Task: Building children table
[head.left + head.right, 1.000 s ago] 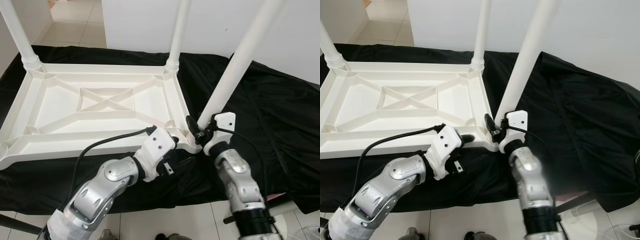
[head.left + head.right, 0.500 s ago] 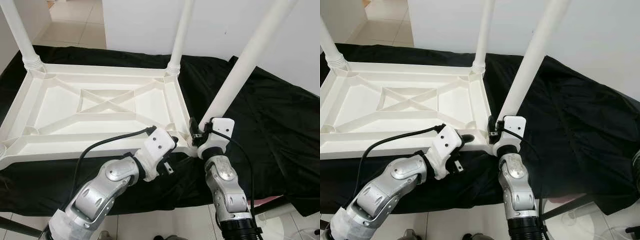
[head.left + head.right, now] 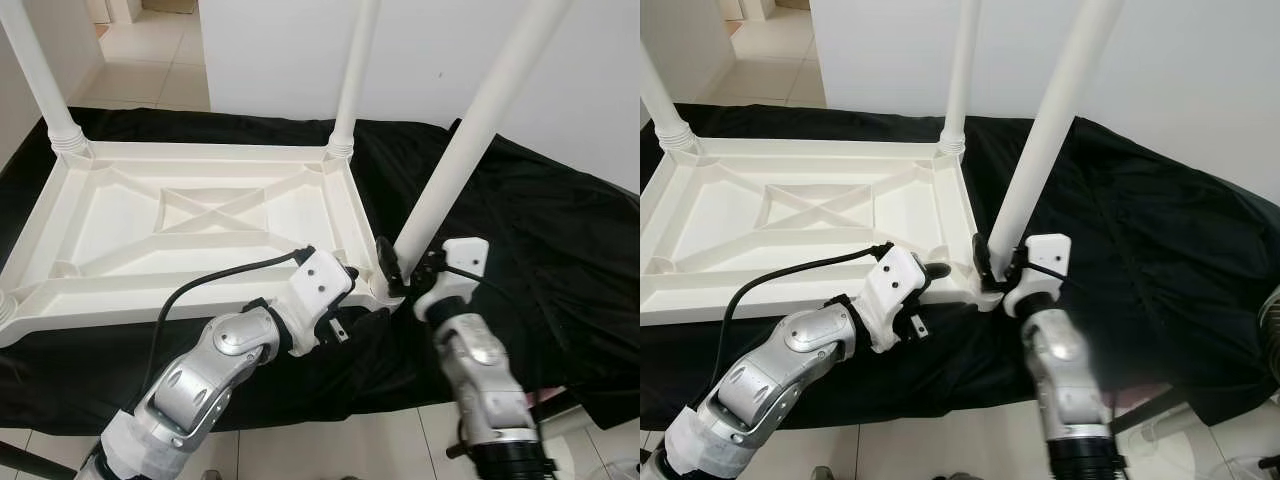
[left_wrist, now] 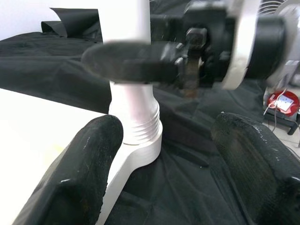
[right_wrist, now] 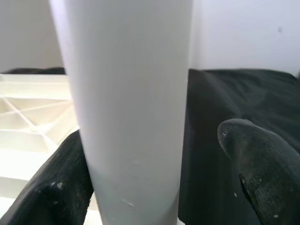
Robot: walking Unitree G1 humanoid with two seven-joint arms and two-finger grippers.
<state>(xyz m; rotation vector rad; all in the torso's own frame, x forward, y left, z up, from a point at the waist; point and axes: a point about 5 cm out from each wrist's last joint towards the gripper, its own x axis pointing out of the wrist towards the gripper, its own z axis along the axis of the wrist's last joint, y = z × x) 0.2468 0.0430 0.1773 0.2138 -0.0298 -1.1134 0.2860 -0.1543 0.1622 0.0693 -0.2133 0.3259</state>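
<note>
A white plastic children's table top point(image 3: 120, 220) lies upside down on a black cloth. A long white leg point(image 3: 470, 130) stands tilted in the socket at its near right corner point(image 4: 138, 136). My right gripper point(image 3: 405, 272) is open at the base of this leg. In the right wrist view the leg point(image 5: 131, 108) lies against one finger point(image 5: 61, 187), and a gap separates it from the other finger. My left gripper point(image 3: 355, 290) is open beside the same corner, with one finger point(image 4: 89, 168) over the table's edge and the other over the cloth.
Two more white legs point(image 3: 350, 80) point(image 3: 40, 80) stand upright at the far corners. The black cloth point(image 3: 540, 220) spreads out to the right, with a white wall behind it. Tiled floor lies below the near edge. A small red object point(image 4: 281, 101) sits beyond the cloth.
My right wrist has swung to the right around the leg's base, and the leg's top has tipped slightly back to the left. The left arm has stayed in place.
</note>
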